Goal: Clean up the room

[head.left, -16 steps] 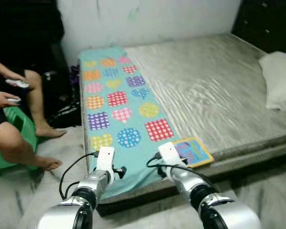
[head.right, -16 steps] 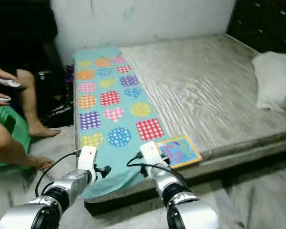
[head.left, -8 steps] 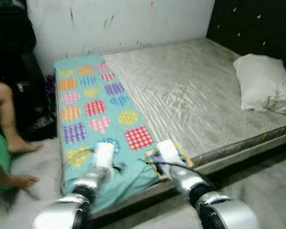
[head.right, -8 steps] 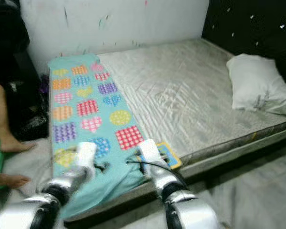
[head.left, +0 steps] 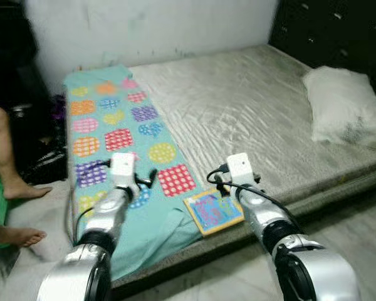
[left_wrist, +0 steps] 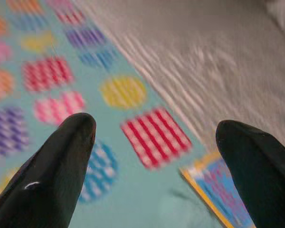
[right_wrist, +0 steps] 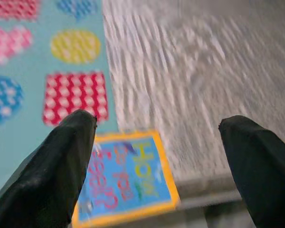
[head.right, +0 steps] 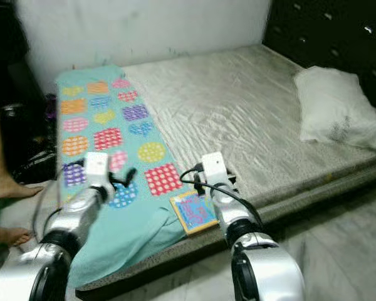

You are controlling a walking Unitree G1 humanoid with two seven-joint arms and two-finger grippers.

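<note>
We hold both tools out over the near edge of the grey-sheeted bed (head.left: 263, 106), fingers spread wide and empty: the left tool (left_wrist: 154, 142) above the teal blanket with coloured hearts and checked patches (head.left: 113, 125), the right tool (right_wrist: 156, 137) above the yellow-bordered blue picture book (head.left: 213, 212). The book lies flat at the mattress edge beside the blanket, likely our next pickup, since the right tool is lined up over it.

A low bed (head.left: 250, 113) with a grey, wrinkled mattress cover stands against a white, scuffed wall (head.left: 150, 28). A dark tufted headboard (head.left: 338, 37) rises at its right end. The floor (head.left: 357, 219) is pale marbled tile.
</note>
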